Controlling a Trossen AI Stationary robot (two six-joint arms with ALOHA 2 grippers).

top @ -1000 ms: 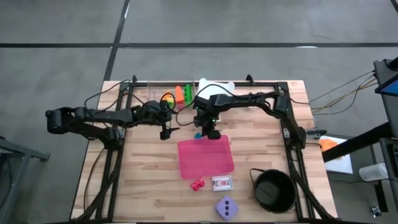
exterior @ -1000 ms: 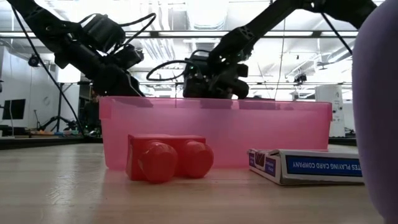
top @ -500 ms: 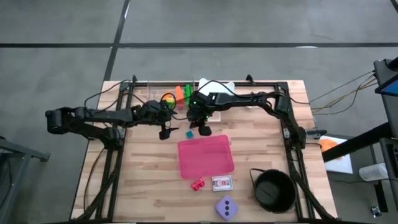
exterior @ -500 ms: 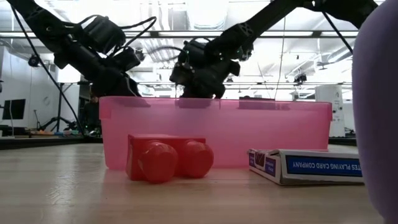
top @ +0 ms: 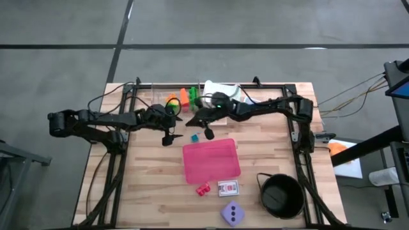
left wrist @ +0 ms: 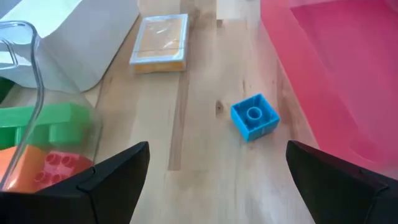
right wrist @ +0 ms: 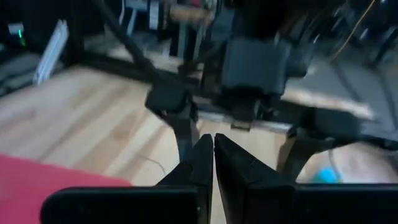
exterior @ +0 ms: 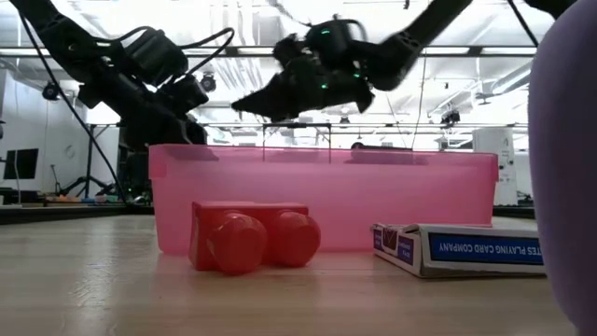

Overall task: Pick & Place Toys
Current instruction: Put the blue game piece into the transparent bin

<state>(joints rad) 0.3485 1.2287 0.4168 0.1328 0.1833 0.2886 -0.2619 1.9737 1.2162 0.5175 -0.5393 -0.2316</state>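
Note:
A blue brick [top: 195,137] lies flat on the wood just beyond the pink bin [top: 211,160]; it also shows in the left wrist view [left wrist: 254,116]. My left gripper [top: 169,136] hangs open to the brick's left, its fingers spread wide [left wrist: 217,162] and touching nothing. My right gripper [top: 197,119] is shut and empty [right wrist: 213,146], raised above the table on the brick's far side and pointing toward the left arm. A red brick [top: 203,189] and the lilac die [top: 232,213] lie near the front edge. Green and orange bricks [top: 185,97] lie at the far edge.
A clear container [left wrist: 25,74] beside the left gripper holds green, orange and red bricks. A card box [top: 228,188] lies by the red brick, and a second one [left wrist: 160,40] lies farther back. A black bowl [top: 281,195] stands at the front right. A white object [top: 220,89] lies at the far edge.
My right gripper has risen from just beyond the pink bin's far wall and swung toward the table's far left. It has tipped from pointing down to nearly level. The blue brick, half hidden under it before, now lies in plain view.

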